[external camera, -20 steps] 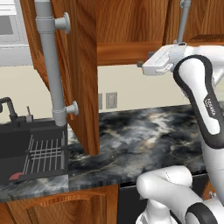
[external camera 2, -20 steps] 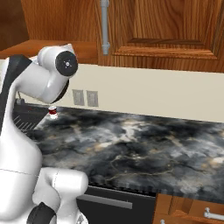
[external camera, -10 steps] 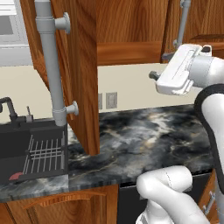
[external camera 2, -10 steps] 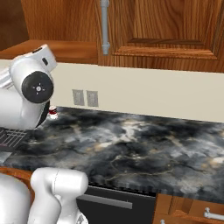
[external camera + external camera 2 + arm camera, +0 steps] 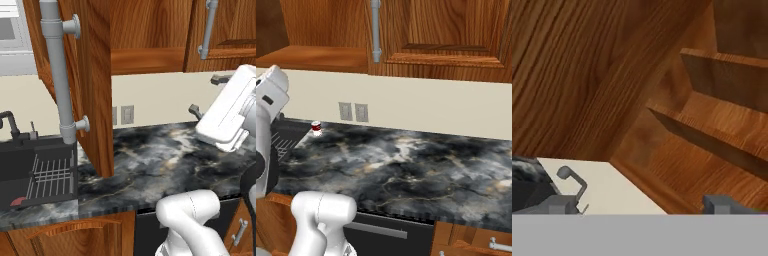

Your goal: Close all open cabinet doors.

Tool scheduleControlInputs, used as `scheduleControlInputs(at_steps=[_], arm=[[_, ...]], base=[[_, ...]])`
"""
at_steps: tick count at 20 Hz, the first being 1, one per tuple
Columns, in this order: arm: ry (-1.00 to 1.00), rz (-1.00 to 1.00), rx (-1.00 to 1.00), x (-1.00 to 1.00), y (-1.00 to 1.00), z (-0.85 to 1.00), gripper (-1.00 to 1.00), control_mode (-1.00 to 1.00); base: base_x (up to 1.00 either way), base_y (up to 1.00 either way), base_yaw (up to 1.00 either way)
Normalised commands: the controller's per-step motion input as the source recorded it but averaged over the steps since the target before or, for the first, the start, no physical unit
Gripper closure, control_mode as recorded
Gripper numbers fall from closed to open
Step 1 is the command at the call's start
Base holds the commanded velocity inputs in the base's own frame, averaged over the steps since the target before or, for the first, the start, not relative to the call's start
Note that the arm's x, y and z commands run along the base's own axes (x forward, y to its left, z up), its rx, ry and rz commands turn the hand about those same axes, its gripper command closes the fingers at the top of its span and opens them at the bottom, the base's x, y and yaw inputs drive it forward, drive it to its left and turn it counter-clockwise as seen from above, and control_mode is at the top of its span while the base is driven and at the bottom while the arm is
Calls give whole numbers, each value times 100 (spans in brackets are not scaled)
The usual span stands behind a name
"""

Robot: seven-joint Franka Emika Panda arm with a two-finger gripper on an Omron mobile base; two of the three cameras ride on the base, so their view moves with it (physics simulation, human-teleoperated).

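A: Where's the open door (image 5: 90, 85)?
B: Up at the left in the left base view. It swings out over the surface (image 5: 165, 160), edge-on to the camera, its lower corner hanging above the near left part of the surface, just right of the sink (image 5: 37, 170). Its long grey handle (image 5: 59, 75) runs down the side facing the sink.

A: And the other door (image 5: 225, 30)?
B: Flush with the cabinet at the upper right, handle (image 5: 207, 27) upright. The right base view shows the same one (image 5: 446, 35), with its handle (image 5: 375, 30) at its left edge.

A: The hand (image 5: 207, 95)?
B: Raised at the right of the left base view, jaws spread wide, nothing between them. The dark fingertips (image 5: 195, 110) point left toward the wall. In the hand view the tips (image 5: 562, 204) sit at the bottom, wide apart, looking up into the open cabinet with its shelves (image 5: 712, 135).

A: Anything else on the surface?
B: A small red and white can (image 5: 316, 128) at the back left, near the wall outlets (image 5: 353, 112). The sink holds a wire rack (image 5: 50, 175), and there's a dark faucet (image 5: 10, 125) behind it.
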Motion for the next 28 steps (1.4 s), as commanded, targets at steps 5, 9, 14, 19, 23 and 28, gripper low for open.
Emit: scheduleControlInputs(at_steps=[5, 9, 14, 19, 23, 28], arm=[[-24, -11, -5, -100, 1, -1, -100, -100], [-11, -4, -3, -79, 6, -19, -100, -100], [0, 0, -1, -16, 1, -25, -100, -100], [-4, 0, -11, 0, 41, -31, -100, -100], [-13, 0, -10, 1, 52, -16, -100, -100], [-27, 3, -19, 1, 57, 0, -100, -100]], base=[[0, 0, 0], [0, 0, 0], [0, 0, 0], [0, 0, 0], [0, 0, 0], [0, 0, 0]])
